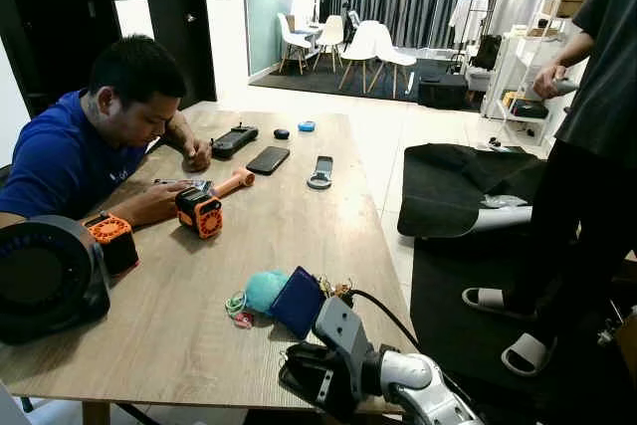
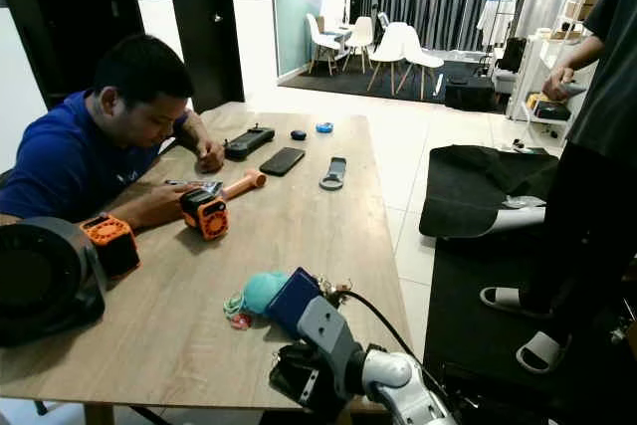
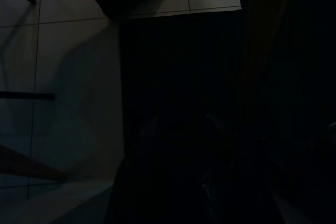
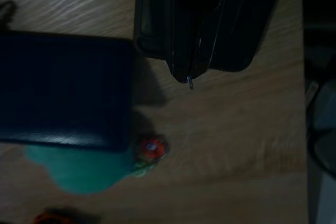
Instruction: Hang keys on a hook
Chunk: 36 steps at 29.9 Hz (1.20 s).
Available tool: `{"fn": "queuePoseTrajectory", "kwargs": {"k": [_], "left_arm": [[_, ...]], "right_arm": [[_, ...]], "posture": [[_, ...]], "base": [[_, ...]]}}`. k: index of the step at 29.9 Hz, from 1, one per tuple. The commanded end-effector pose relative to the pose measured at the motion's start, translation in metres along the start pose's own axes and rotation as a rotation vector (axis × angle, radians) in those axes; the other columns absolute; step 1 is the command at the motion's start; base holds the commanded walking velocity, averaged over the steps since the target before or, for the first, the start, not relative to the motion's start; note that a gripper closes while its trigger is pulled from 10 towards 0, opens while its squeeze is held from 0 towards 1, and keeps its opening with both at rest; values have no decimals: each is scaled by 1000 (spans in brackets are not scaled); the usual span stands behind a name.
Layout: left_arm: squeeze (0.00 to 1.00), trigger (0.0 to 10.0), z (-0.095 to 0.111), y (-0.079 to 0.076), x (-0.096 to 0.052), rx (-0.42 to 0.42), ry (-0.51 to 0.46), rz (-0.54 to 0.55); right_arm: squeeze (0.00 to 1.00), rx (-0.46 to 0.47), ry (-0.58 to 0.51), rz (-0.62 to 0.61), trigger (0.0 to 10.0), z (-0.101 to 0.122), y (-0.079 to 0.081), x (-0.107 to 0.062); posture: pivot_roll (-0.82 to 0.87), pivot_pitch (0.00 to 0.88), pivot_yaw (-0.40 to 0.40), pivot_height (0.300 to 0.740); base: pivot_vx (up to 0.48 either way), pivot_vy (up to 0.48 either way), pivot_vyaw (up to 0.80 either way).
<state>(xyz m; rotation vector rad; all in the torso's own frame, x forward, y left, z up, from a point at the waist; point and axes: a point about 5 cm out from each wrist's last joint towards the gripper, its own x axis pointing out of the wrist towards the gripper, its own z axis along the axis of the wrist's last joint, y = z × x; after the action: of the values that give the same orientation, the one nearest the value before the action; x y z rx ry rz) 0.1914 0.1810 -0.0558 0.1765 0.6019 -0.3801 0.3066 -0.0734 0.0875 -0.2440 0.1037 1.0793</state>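
We see the right gripper (image 1: 304, 370) low in the frame's bottom centre, over the near edge of the wooden table (image 1: 299, 216). Its black fingers (image 4: 205, 30) look pressed together with nothing between them, hovering just above the tabletop. The keys (image 1: 336, 289) lie just beyond it, beside a dark blue pouch (image 1: 299, 301) and a teal plush (image 1: 263, 291). At the frame's left a person (image 1: 80, 146) sits handling an orange device (image 1: 200, 212). We cannot tell the left gripper's jaws; its view is too dark.

Keys (image 1: 338, 290) on table (image 1: 289, 216), right of wallet (image 1: 299, 302).
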Motion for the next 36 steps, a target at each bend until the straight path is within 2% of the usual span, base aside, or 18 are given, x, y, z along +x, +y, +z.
{"fn": "queuePoseTrajectory", "kwargs": {"k": [1,8,15,16,21,25,28,33,36], "left_arm": [[0,10000,-3,3,-1,8,13,4],[0,10000,-2,5,-2,14,11,4],[0,10000,-1,5,-1,14,7,2],[0,10000,-1,4,-2,14,7,1],[0,10000,-2,4,-2,14,7,0],[0,10000,-2,5,-3,12,6,4],[0,10000,-2,7,-4,13,6,5],[0,10000,-1,8,-4,13,5,8],[0,10000,-2,8,-4,13,5,9]], "right_arm": [[0,-8,-84,-29,0,19,-8,2],[0,-38,-259,-11,0,66,-12,5],[0,-64,-290,14,0,78,-8,7],[0,-72,-311,29,0,85,-5,6],[0,-59,-336,46,0,93,0,4],[0,-31,-345,65,0,95,6,-5],[0,7,-350,58,0,94,8,-20],[0,31,-362,33,0,96,8,-35],[0,46,-387,-78,0,96,0,-54]], "posture": [[73,21,-20,740],[72,12,-18,740],[72,12,-18,740],[72,15,-17,740],[71,18,-16,740],[71,24,-13,740],[69,27,-11,740],[69,28,-11,740],[64,32,-10,740]], "base": [[0,0,0],[0,0,0],[0,0,0],[0,0,0],[0,0,0],[0,0,0],[0,0,0],[0,0,0],[0,0,0]]}}
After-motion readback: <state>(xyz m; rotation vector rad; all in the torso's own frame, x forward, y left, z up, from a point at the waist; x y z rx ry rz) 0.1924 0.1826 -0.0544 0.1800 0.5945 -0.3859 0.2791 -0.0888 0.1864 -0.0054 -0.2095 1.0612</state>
